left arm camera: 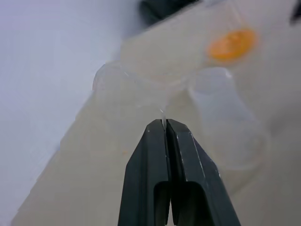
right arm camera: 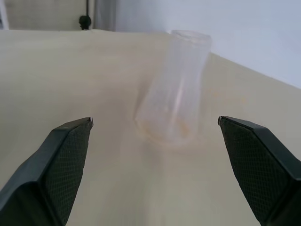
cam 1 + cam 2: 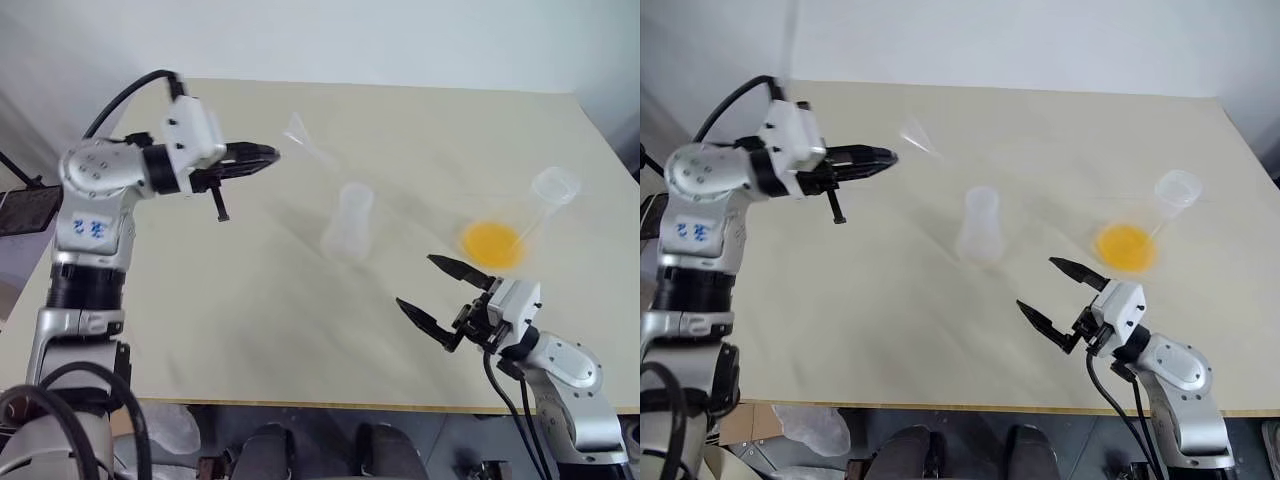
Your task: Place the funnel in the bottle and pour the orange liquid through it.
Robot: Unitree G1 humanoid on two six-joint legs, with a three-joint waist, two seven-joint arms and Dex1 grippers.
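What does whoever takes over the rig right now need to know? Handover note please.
Left gripper: shut on the funnel, pinching the edge of its cone and holding it in the air above the table, short of the bottle.
Right gripper: open, empty, low over the table's near right side.
Bottle: upright mid-table, empty, nothing in its neck.
Orange liquid: in the clear flask on the right, just beyond the right gripper.
Done: funnel picked up.
Left: seat the funnel in the bottle's neck, grasp the flask, pour the liquid through.

clear plastic funnel [image 3: 300,135], matt table [image 3: 200,320] (smooth)
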